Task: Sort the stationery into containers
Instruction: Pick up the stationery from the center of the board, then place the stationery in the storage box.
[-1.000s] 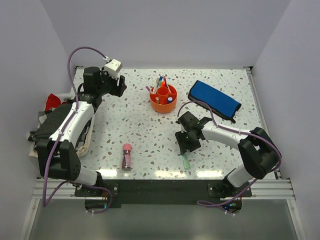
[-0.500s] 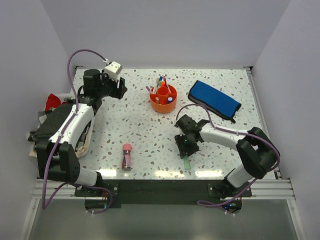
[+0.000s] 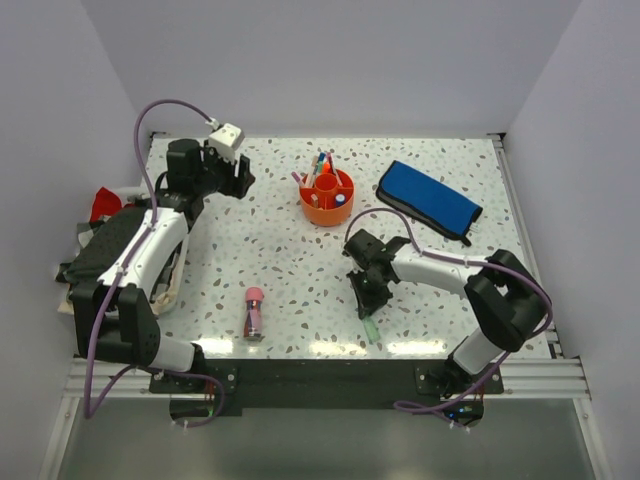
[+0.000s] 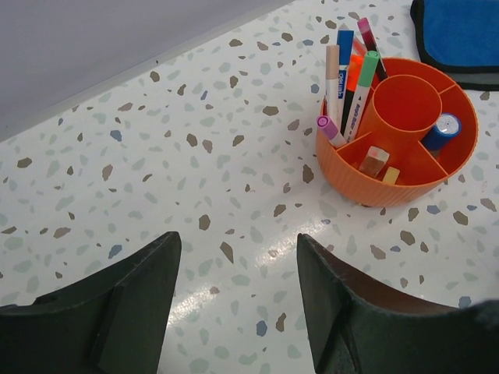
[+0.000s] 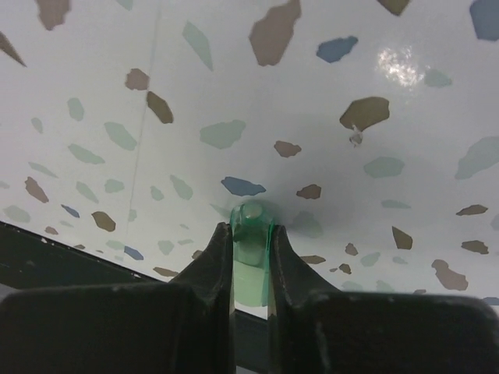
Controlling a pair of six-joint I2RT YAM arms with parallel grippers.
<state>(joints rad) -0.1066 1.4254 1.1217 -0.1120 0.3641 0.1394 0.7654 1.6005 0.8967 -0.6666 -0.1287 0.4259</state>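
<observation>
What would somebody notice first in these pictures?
Probably the bright orange pen holder near the middle back of the table, with pens standing up in it. Next come the right gripper pinching a green marker close to the table's front edge, and the blue pouch lying at the back right.
</observation>
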